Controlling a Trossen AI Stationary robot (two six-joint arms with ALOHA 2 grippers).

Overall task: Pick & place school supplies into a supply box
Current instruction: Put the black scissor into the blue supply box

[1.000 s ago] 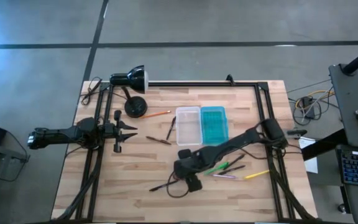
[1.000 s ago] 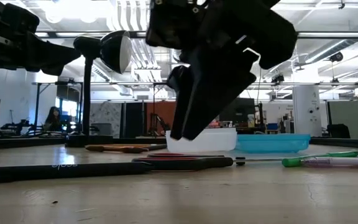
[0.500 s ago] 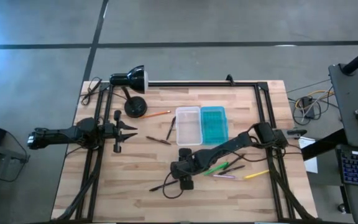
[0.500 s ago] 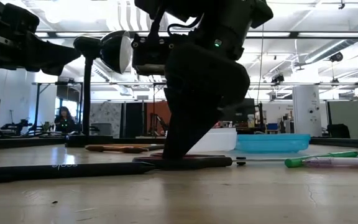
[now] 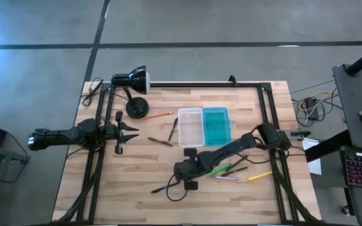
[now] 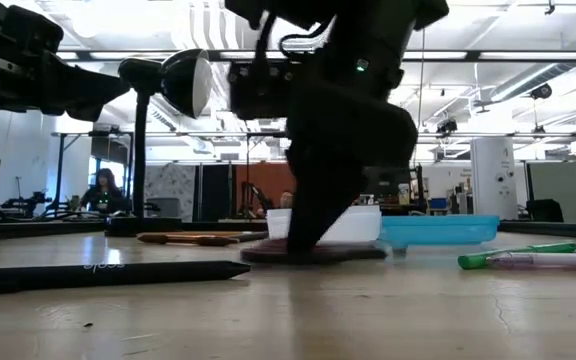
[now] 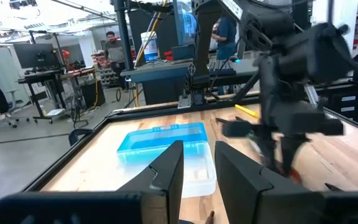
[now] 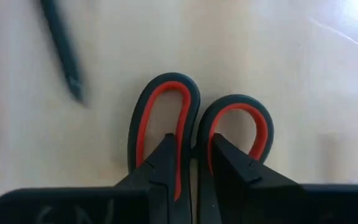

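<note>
scissors (image 8: pixel 194 140) sit under my right gripper (image 8: pixel 191 155), fingers nearly together across the handle junction; i'd clamp squarely before lifting. left gripper (image 7: pixel 196 163) waits, fingers apart.

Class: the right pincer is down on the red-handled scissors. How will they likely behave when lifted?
The red-and-dark looped-handle scissors look rigid, so probably won't flop. Gripped at the handle junction by the right pincer, the hidden blades may droop. Lying flat, they seem unlikely to roll.
</note>
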